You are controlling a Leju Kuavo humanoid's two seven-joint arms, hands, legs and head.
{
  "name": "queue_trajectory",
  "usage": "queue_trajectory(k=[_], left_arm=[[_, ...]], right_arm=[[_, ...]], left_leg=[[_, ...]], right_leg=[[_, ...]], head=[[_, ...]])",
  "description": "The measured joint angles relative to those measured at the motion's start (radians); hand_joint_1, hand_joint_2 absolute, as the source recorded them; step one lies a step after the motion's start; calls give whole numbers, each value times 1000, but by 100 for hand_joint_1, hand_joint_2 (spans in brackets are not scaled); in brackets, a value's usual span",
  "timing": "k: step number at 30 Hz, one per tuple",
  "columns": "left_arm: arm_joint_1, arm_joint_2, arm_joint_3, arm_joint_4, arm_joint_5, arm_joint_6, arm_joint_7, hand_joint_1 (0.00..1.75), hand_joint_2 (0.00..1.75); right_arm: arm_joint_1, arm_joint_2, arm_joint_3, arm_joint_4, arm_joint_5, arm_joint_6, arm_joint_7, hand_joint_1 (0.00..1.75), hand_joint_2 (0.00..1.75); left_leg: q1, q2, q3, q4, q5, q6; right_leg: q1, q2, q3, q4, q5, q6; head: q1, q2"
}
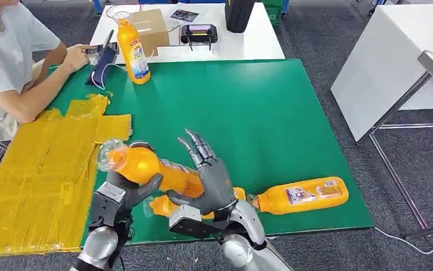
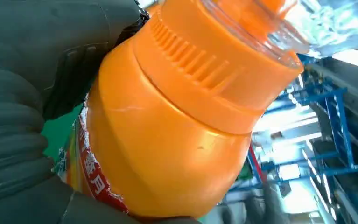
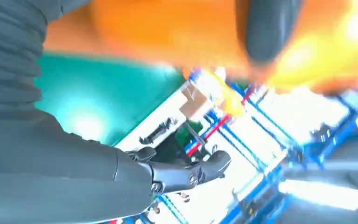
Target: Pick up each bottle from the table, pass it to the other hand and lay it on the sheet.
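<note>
My left hand (image 1: 122, 192) grips an orange bottle (image 1: 146, 165) near its clear-capped neck and holds it lying sideways above the front of the green table (image 1: 259, 113). The left wrist view shows this bottle (image 2: 167, 135) close up, with my left hand (image 2: 23, 121) wrapped around it. My right hand (image 1: 208, 178) is at the bottle's base end, fingers spread and pointing up, its thumb below the bottle. In the right wrist view the bottle (image 3: 167, 28) is an orange blur beyond my right hand (image 3: 74, 154). The yellow sheet (image 1: 39, 169) lies at the left.
Two more orange bottles lie at the table's front, one under my hands (image 1: 162, 206) and one to the right (image 1: 301, 196). A third bottle (image 1: 132, 51) stands upright at the far left. A person (image 1: 11, 62) sits at the far left corner. A white table (image 1: 259, 39) stands behind.
</note>
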Motion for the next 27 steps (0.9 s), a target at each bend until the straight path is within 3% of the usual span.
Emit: queue_trajectory(k=[6,17,19,23,27], left_arm=[[-25,23,34,-41,-206,157,-5,175,175],[-62,47,56,-68,-345,227,28,175,175],[-97,61,56,-58,-611,250,149,175,175],[-246,117,49,100,-1168,107,425,175,175],[-409,165,-32,391,-1322,24,582,175,175]], right_arm=[[64,-27,-42,-171,20,-140,-83,0,175],[113,-58,-68,-310,29,-167,-101,0,175],[125,-64,-69,-338,44,-194,-113,0,175],[131,-85,-70,-392,79,-138,-80,0,175],[117,-95,-70,-400,85,-65,-60,0,175]], left_leg=[[0,0,0,0,0,0],[0,0,0,0,0,0],[0,-1,0,0,0,0],[0,1,0,0,2,-2],[0,3,0,0,4,-3]], right_leg=[[0,0,0,0,0,0],[0,0,-1,0,0,0],[0,-1,-1,0,0,0],[0,0,-1,0,3,-3],[1,1,-2,0,5,-5]], head=[[0,0],[0,0],[0,0],[0,0],[0,0]])
